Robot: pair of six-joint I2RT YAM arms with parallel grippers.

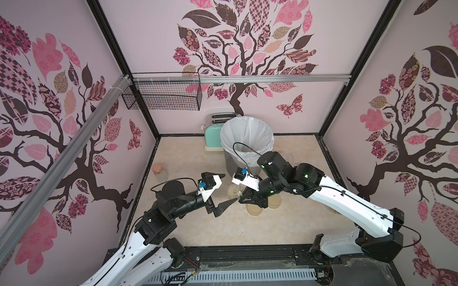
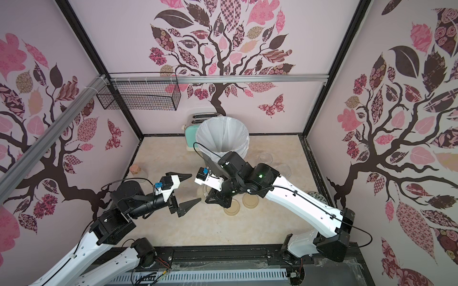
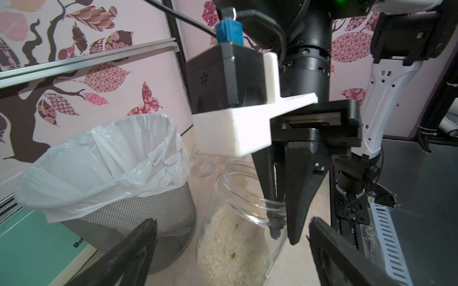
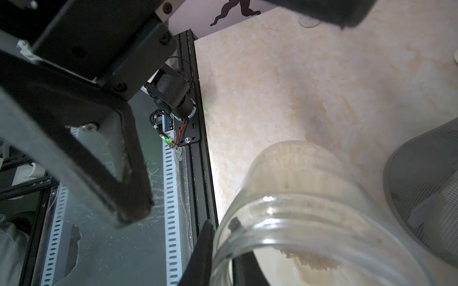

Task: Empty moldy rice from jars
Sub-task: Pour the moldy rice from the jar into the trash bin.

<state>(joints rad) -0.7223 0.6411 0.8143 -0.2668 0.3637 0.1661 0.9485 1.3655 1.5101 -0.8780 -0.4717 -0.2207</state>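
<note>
**Lettering, 1.** The mint toaster (image 3: 37, 247) shows "Be" on its side in the left wrist view. The rest of the word is hidden behind the bin (image 3: 128, 222).

**Jars, clear glass, 3, none with a lid on.**
- The rice jar (image 1: 234, 192) leans tilted just beside the bin. I cannot tell whether its base touches the table (image 1: 247, 230).
- The second jar (image 2: 266, 156) and third jar (image 2: 285, 169) stand beyond my right arm, near the bin. They look clear right through.

**Rice, 1 mass.** The rice (image 3: 228, 242) is off-white and lies along the lower side of the rice jar.

**Lids, beige and round, 2.** The nearer lid (image 1: 255, 211) and farther lid (image 1: 274, 202) lie flat on the table just beside my right claw.

**Bin, 1.** Grey mesh with a white liner.

**Cork-topped bottle (image 1: 158, 170), 1.** It stands near the left wall.

**Wire basket (image 1: 161, 95), 1.** It hangs on the back rail.

**Claws, 2.**
- My right claw (image 3: 282, 235) is clamped tight on the rice jar's rim, with one finger inside the mouth and one outside.
- My left claw (image 1: 224, 190) is spread wide and holds nothing. It is near the rice jar but apart from it.
</note>
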